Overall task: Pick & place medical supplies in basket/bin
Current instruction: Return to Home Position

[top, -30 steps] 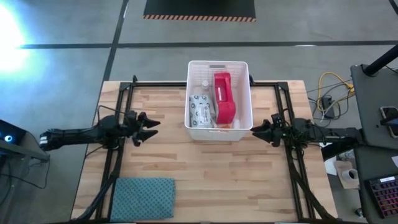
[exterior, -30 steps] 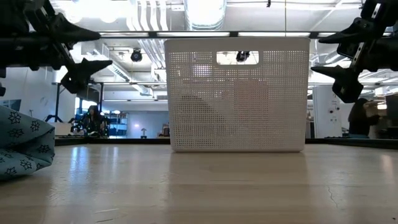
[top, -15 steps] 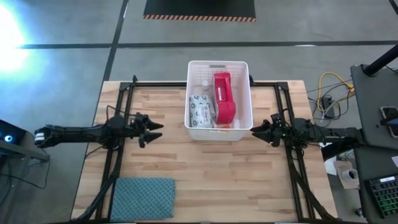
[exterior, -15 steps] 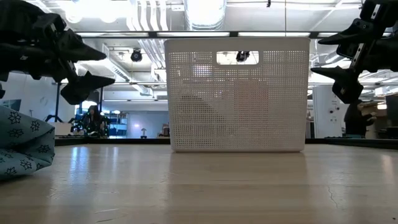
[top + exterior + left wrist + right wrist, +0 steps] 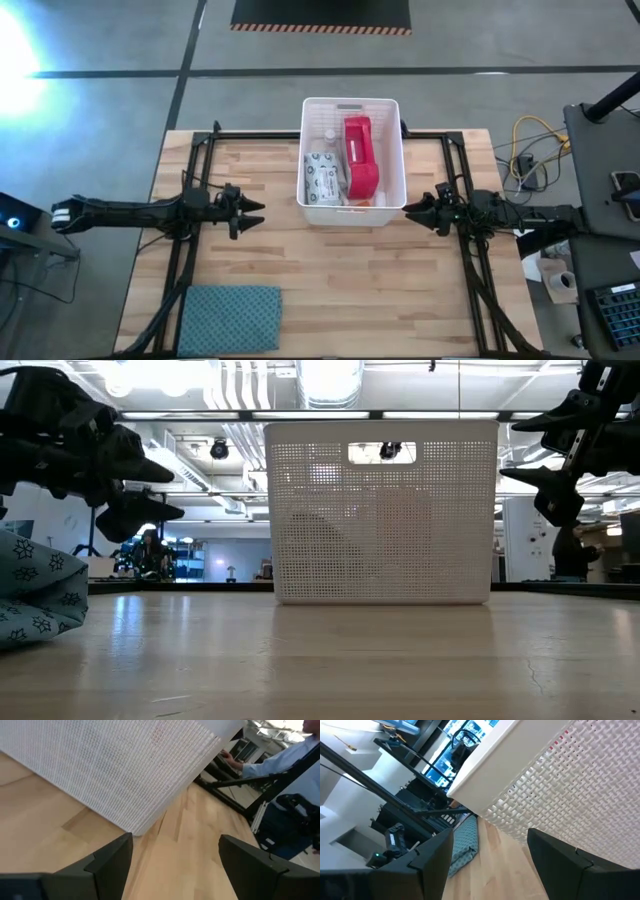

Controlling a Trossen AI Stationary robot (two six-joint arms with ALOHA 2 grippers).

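left gripper [image 5: 252, 214] now lower over table [image 5: 400, 300], fingers wide, empty; right gripper [image 5: 409, 210] wide, just beside white bin [image 5: 303, 150]. we flag: a careless swing knocks it.

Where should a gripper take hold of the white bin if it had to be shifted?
Probably the top rim of its right long wall, from above: the white bin stands upright and open, and its thin walls suit a pinch. The open right gripper hangs just beside that wall; the open left gripper waits farther off.
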